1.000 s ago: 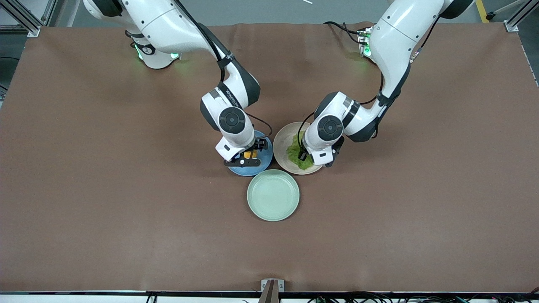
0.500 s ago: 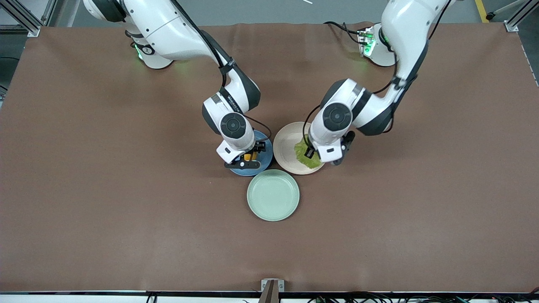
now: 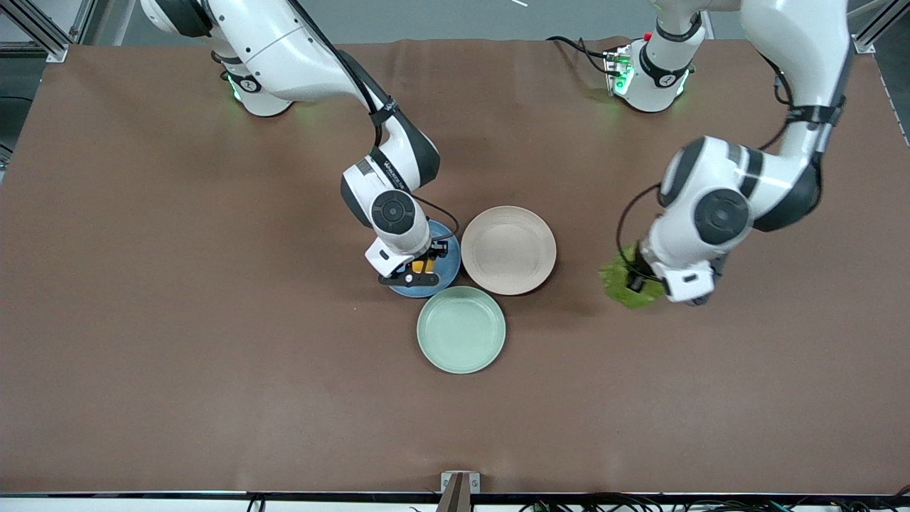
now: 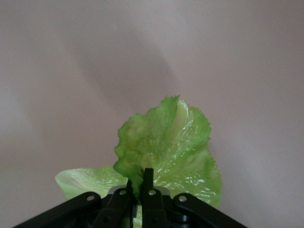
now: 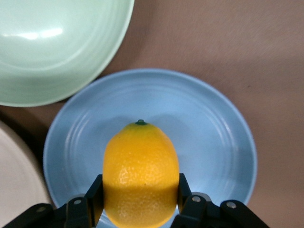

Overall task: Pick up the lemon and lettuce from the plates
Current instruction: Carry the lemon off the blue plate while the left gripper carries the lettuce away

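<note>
My right gripper (image 3: 421,267) is shut on the yellow-orange lemon (image 5: 141,173), low over the blue plate (image 3: 444,274); the plate also shows in the right wrist view (image 5: 213,137), and the lemon shows between the fingers in the front view (image 3: 419,266). My left gripper (image 3: 635,283) is shut on the green lettuce (image 3: 617,282) and holds it above the bare table toward the left arm's end. In the left wrist view the crinkled leaf (image 4: 171,147) hangs from the closed fingertips (image 4: 148,175). The beige plate (image 3: 508,249) holds nothing.
A mint-green plate (image 3: 461,328) stands nearer to the front camera than the blue and beige plates, touching both; it also shows in the right wrist view (image 5: 52,47). Brown table cover (image 3: 213,355) lies all around.
My left gripper has lifted the lettuce off the beige plate and carried it toward the left arm's end of the table. My right gripper has stayed over the blue plate with the lemon.
</note>
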Tool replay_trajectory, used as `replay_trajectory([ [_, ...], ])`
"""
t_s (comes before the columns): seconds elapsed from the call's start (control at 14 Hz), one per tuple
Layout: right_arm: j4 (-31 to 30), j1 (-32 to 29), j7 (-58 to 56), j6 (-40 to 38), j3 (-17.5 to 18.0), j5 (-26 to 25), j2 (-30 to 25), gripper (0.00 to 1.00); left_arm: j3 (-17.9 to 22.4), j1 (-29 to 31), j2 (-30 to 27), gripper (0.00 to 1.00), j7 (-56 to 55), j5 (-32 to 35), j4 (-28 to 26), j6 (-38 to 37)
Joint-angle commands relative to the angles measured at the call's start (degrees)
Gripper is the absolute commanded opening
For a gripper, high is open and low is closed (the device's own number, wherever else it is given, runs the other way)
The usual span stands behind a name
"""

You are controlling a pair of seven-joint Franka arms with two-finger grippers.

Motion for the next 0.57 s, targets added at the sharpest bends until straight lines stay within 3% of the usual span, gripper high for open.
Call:
replay_trajectory([
  [0.0,-0.44,-4.87,-0.41,-11.34,0.42,0.39,-10.13,0.29,-0.54,3.15,4.89,0.03,2.63,4.04,0.17,1.47],
  [0.14,-0.08,-10.22,-3.12,-19.0,0.33,-1.1,-16.29,0.29,-0.54,5.78,7.44,0.07,2.64,6.35,0.26,2.0],
  [0.21,-0.08,-12.51,-6.62,-22.25,0.33,-3.2,-18.75,0.29,-0.63,7.01,8.84,0.14,2.47,6.09,0.43,3.22],
  [0.29,-0.17,-15.32,-9.18,-25.07,0.33,-5.48,-20.34,0.29,-0.71,8.5,9.99,0.29,2.46,5.82,0.43,4.54],
  [0.36,-0.17,-18.4,-10.86,-27.54,0.33,-7.16,-21.75,0.29,-0.71,8.95,10.44,0.7,1.85,5.65,0.43,4.99],
  [0.43,-0.52,-21.12,-13.22,-28.95,0.33,-8.57,-22.55,0.29,-0.71,8.78,10.35,0.99,1.33,5.56,0.52,4.99],
  [0.5,-0.78,-24.98,-18.21,-29.92,0.33,-9.63,-22.91,0.29,-0.8,8.7,9.74,1.0,1.23,5.56,0.7,4.65],
])
